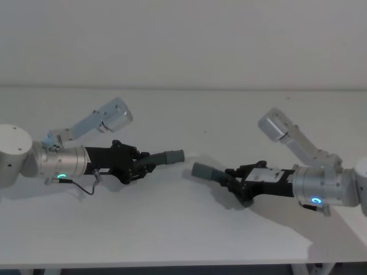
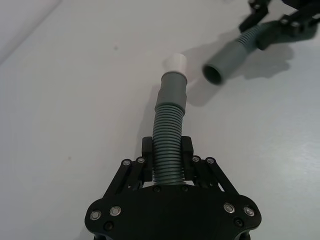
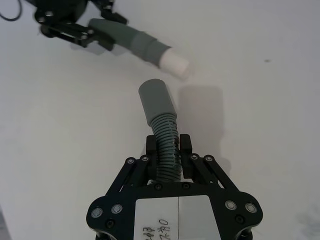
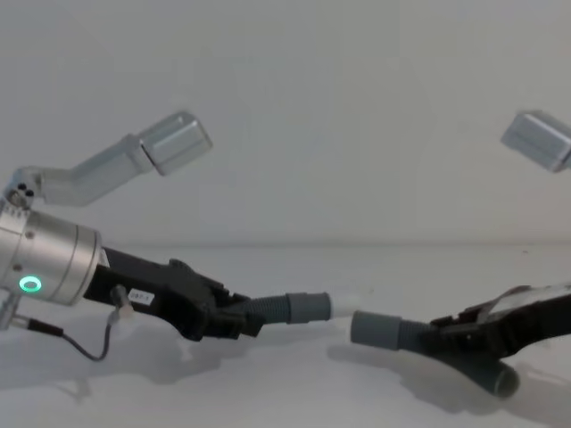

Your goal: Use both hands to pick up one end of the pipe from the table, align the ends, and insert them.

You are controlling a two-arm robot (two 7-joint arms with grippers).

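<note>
1. The pipe is in two pieces in the head view. The white-tipped piece (image 1: 166,157) is pinched in the left gripper (image 1: 146,162), and the plain-cuffed piece (image 1: 209,172) is in the right gripper (image 1: 234,176). Both are over the middle of the white table (image 1: 172,229). The left cuff (image 1: 174,155) and the right cuff (image 1: 200,169) point roughly at each other, near but not touching, with the left one sitting a bit farther back.
2. Left wrist view: the left gripper's fingers (image 2: 146,150) are closed snug on the ribbed part, with the cuff and its whitish tip (image 2: 177,63) sticking out ahead. The other piece's open cuff mouth is just beside that tip, off to one side and apart from it.
3. Right wrist view: same deal — the right gripper's fingers (image 3: 151,147) are clamped on the ribs just behind the smooth cuff. The white tip sits just past the cuff's end and isn't lined up with it.
4. Chest view: there's a small gap between the white tip and the plain cuff. Both pieces look lifted off the table, but I can't be sure from this low angle. The plain-cuffed piece's other end pokes out behind the right gripper, lower down.
</note>
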